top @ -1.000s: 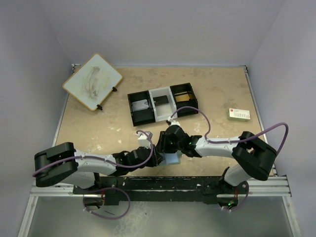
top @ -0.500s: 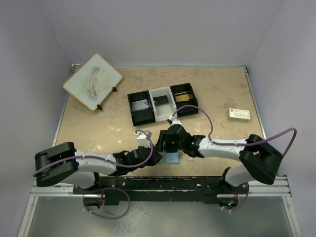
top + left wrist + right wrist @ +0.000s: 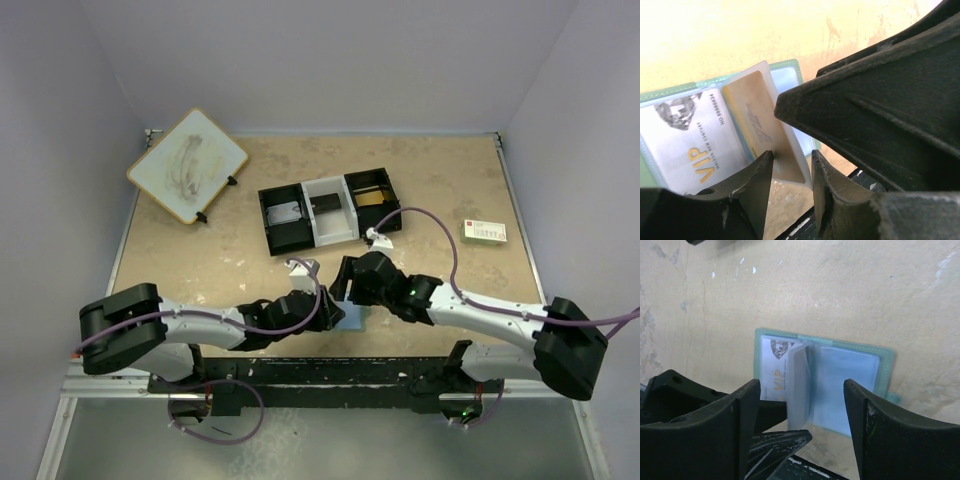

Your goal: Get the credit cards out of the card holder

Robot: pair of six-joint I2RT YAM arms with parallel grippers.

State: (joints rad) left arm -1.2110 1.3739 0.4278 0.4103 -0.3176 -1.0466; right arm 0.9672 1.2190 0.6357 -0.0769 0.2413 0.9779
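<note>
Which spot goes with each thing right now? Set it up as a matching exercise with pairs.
Things:
1 card holder
2 gold card
3 three-compartment tray
4 white box

Places:
A right side of the table
B inside a clear sleeve
C lying open near the front edge
D centre, farther back

Pairs: 1-C; 2-B; 3-D; 4-A

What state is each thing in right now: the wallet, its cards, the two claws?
card holder: open, lying flat.
orange-gold card: inside the holder.
VIP card: inside the holder.
left gripper: jaws slightly apart, at the orange-gold card's end.
right gripper: open, above the holder.
</note>
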